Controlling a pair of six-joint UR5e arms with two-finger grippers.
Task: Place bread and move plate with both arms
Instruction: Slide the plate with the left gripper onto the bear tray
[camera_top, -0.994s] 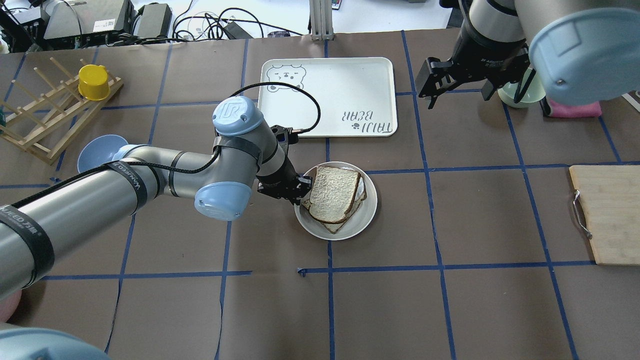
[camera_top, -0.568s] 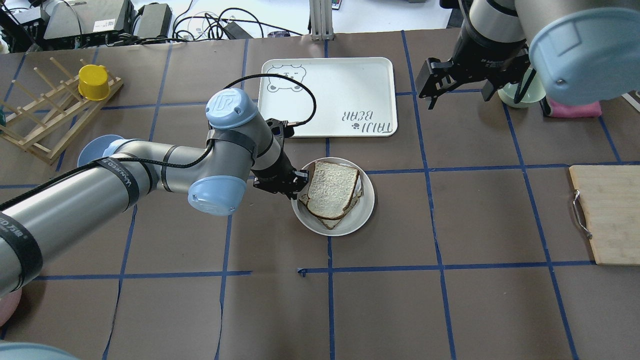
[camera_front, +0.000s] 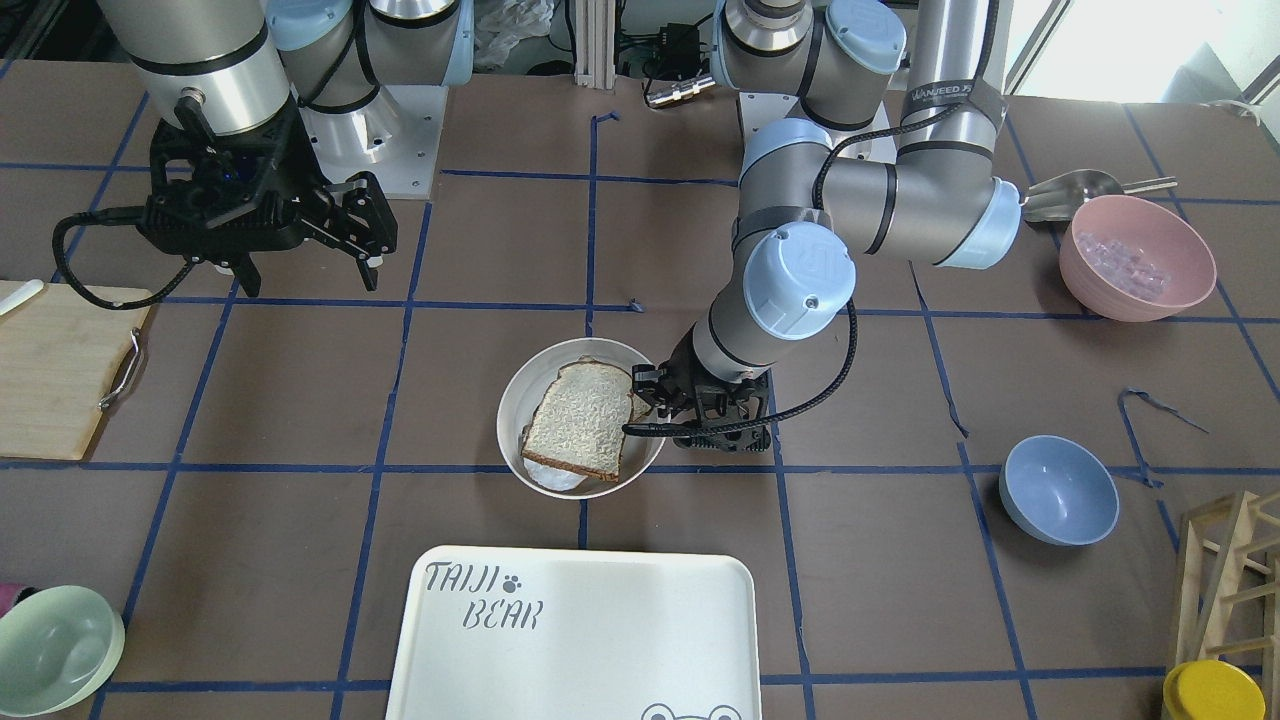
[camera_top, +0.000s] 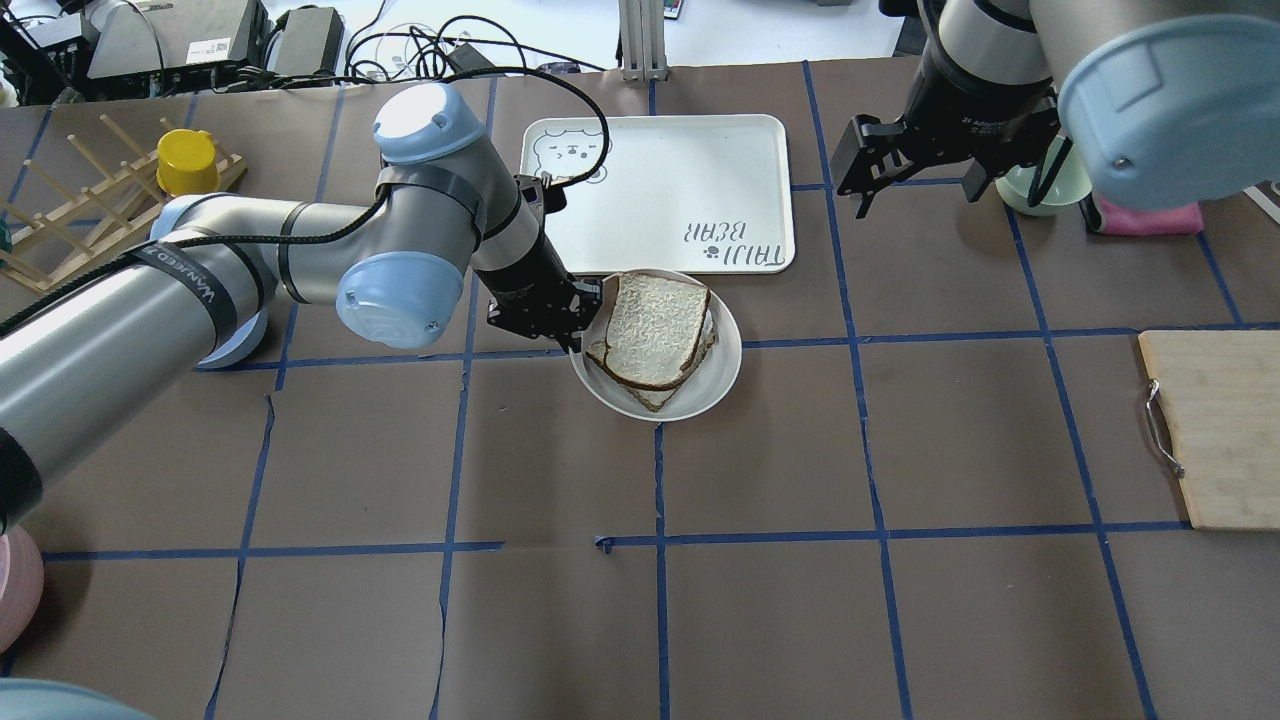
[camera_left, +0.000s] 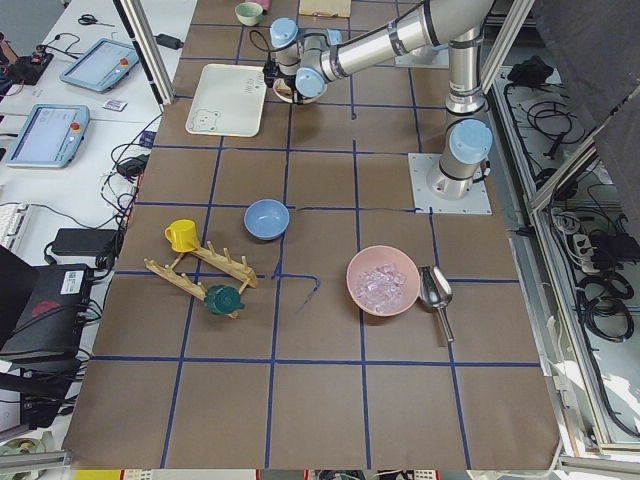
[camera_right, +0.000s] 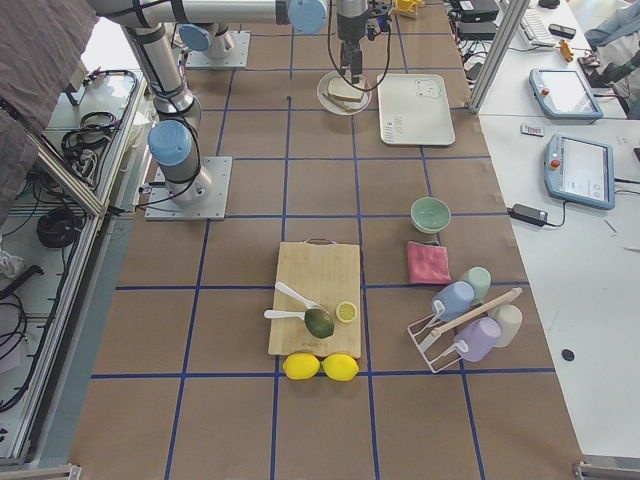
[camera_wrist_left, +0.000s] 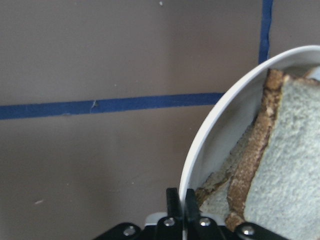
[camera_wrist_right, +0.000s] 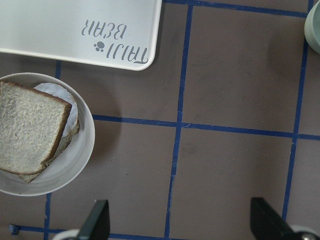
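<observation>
The round off-white plate (camera_top: 725, 375) is near the table's middle, just in front of the tray. On it lies the bread (camera_top: 655, 330), pale with a dark brown crust, on top of a second slice with something white between them. My left gripper (camera_top: 580, 330) is shut on the plate's left rim, which the left wrist view shows pinched between the jaws (camera_wrist_left: 181, 200). The plate (camera_front: 515, 400) and bread (camera_front: 580, 420) also show in the front view and in the right wrist view (camera_wrist_right: 75, 165). My right gripper (camera_top: 917, 195) is open and empty, raised at the far right.
The white "TAIJI BEAR" tray (camera_top: 660, 190) lies just beyond the plate. A pale green bowl (camera_top: 1045, 185) and a pink cloth are at the far right, and a cutting board (camera_top: 1215, 430) at the right edge. A blue bowl (camera_front: 1058, 490), a wooden rack (camera_top: 100, 220) and a yellow cup (camera_top: 185, 163) are on the left.
My left gripper has carried the plate with the bread away from the robot, up to the tray's near edge. The right arm has not moved.
</observation>
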